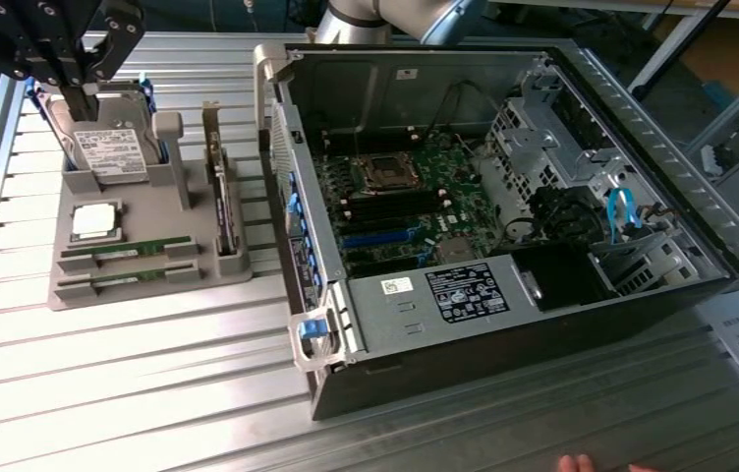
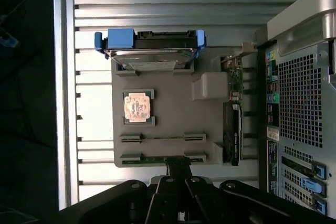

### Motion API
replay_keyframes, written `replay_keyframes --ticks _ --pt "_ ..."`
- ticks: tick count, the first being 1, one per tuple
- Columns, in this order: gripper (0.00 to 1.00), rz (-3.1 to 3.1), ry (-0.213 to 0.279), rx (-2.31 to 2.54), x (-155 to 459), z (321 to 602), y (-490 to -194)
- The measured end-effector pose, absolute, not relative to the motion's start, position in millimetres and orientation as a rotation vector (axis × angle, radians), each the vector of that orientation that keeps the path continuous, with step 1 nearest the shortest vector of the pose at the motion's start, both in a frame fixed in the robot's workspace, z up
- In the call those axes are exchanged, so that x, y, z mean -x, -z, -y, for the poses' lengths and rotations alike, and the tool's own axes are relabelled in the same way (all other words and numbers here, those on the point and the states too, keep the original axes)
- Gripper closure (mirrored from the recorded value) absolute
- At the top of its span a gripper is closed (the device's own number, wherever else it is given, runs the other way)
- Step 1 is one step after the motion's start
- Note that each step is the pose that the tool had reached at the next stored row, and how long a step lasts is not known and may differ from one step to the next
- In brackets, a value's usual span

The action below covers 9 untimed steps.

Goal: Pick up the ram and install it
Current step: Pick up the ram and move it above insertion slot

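Ram [image 1: 125,248]: two sticks in adjacent tray [image 1: 146,211] slots, next to CPU [image 1: 94,220], not yet picked. Hand [image 1: 78,96] is fully closed w/ nothing in it and hangs above the tray's RAM end. Risks, imo: going down closed would jam fingertips onto a stick. The sticks sit close, so a grip may catch both or tilt one. Card [image 1: 221,206] is nearby too.

Exterior view: high, oblique, mid-range; tray [image 1: 146,293] at 9 o'clock of case [image 1: 501,364]. Wrist view: straight down, nearer. Shared: tray, case side.
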State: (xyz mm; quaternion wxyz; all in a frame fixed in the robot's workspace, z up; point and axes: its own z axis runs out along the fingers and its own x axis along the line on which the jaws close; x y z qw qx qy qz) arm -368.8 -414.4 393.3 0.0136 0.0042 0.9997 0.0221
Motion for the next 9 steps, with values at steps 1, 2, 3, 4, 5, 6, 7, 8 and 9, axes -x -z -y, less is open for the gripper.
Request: replay_keyframes --ticks 1,2,3,4,5,6,7,8,9 --pt "0.9 -3.114 -0.069 0.0 368.8 414.4 -393.3" --pt "0.9 -3.114 -0.069 0.02 368.8 414.3 -393.3" --pt "0.9 -3.114 -0.07 0.034 368.8 414.4 -393.3" --pt "0.9 -3.114 -0.069 0.049 368.7 413.9 -393.3" --pt "0.9 -3.114 -0.068 0.069 368.7 413.9 -393.3" --pt "0.9 -3.114 -0.068 0.085 368.8 413.9 -393.3" --pt "0.9 -3.114 -0.068 0.099 368.8 413.9 -393.3" --pt "0.9 -3.113 -0.068 0.118 368.8 413.8 -393.2" --pt "0.9 -3.113 -0.068 0.135 368.9 413.8 -393.2"
